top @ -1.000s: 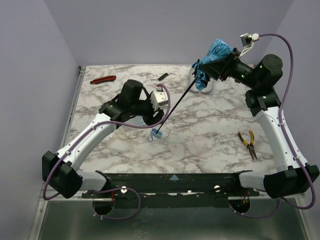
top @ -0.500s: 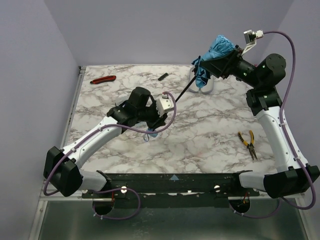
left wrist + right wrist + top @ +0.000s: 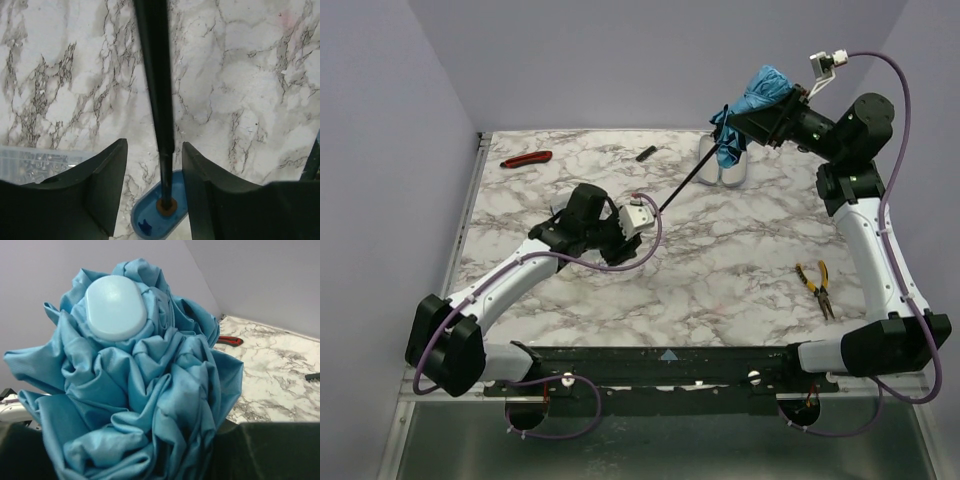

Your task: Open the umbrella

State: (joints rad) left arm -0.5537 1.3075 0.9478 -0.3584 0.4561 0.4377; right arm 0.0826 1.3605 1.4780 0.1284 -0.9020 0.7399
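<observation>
The umbrella's sky-blue canopy [image 3: 758,98] is bunched and held up at the back right by my right gripper [image 3: 782,120], which is shut on it. In the right wrist view the folds [image 3: 145,390] fill the frame, with a pale oval cap [image 3: 116,307] on top. The thin black shaft [image 3: 685,185] slants down to my left gripper [image 3: 622,243], which hides the handle from above. In the left wrist view the shaft [image 3: 156,75] runs between my open fingers [image 3: 107,185] without touching them, and the small blue handle [image 3: 152,220] lies just below.
A red-handled cutter [image 3: 527,158] lies at the back left and a small black part [image 3: 646,153] at the back middle. A pale oblong casing [image 3: 728,172] sits under the canopy. Yellow pliers [image 3: 817,285] lie at the right. A clear parts box [image 3: 35,162] is beside my left gripper.
My right gripper has held the canopy about where it was. My left gripper has moved from the handle's far side to over it, astride the shaft.
</observation>
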